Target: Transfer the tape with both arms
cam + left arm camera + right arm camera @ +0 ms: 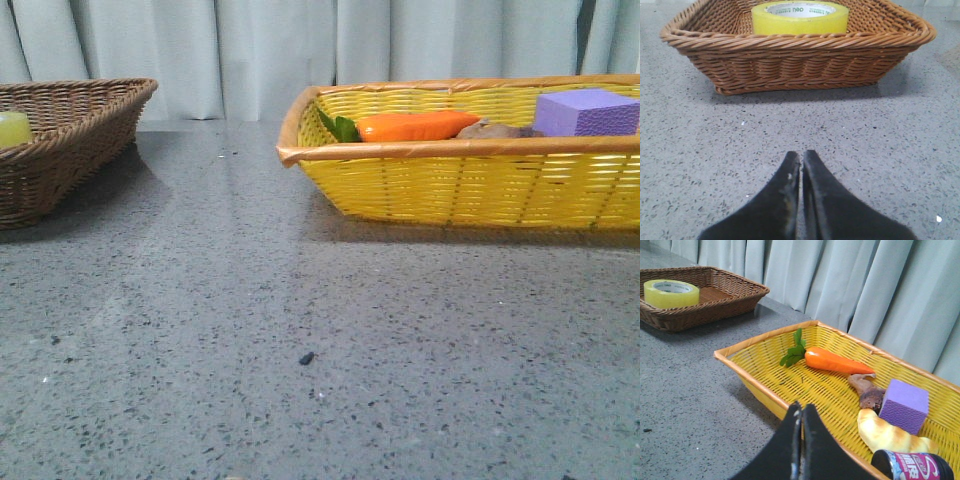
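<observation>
The yellow tape roll (800, 18) lies flat in the brown wicker basket (790, 60), its white core printed with green letters. It also shows in the right wrist view (671, 293) and as a sliver at the far left of the front view (14, 129). My left gripper (801, 155) is shut and empty, low over the table, short of the brown basket. My right gripper (801, 407) is shut and empty, over the near rim of the yellow basket (755, 390). Neither gripper shows in the front view.
The yellow basket (460, 185) at the right holds an orange carrot (835, 360), a purple foam block (904, 405), a brown item (866, 390), a bread-like item (890, 435) and a dark can (912, 466). Grey curtains hang behind the speckled table (300, 330).
</observation>
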Controlling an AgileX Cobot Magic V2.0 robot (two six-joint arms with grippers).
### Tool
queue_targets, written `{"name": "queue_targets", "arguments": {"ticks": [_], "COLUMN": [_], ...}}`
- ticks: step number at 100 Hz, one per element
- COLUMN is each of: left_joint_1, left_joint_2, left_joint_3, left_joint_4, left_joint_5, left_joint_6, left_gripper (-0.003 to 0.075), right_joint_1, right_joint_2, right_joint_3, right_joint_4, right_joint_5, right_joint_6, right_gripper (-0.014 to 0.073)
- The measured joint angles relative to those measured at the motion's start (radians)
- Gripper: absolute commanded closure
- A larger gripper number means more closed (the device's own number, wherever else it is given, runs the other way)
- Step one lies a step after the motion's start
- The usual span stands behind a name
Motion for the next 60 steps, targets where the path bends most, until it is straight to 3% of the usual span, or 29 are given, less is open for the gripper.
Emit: {"name": "queue_targets", "arguments": {"ticks": [16, 27, 44, 60], "left_joint_1": [0.0, 0.0, 0.0, 0.0], "left_joint_2": [0.0, 0.0, 0.0, 0.0], "left_joint_3": [0.0, 0.0, 0.0, 0.0], "left_joint_4": [0.0, 0.0, 0.0, 0.0], "left_joint_5": [0.0, 0.0, 0.0, 0.0], "left_joint_6": [0.0, 0.0, 0.0, 0.0], "left_gripper": [0.0741, 0.0741, 0.0741, 0.0741], "right_joint_1": [-0.01, -0.061, -0.242, -0.443], "right_joint_2": [0.0, 0.0, 0.0, 0.0], "right_joint_3": [0.0, 0.001, 0.02, 0.075], "right_joint_4": [-0.02, -0.026, 0.0, 0.177], "right_joint_5": [-0.022, -0.11, -0.372, -0.566], "right_joint_6": [0.0, 0.0, -0.008, -0.098], "right_gripper": [0.066, 0.066, 0.066, 0.066]}}
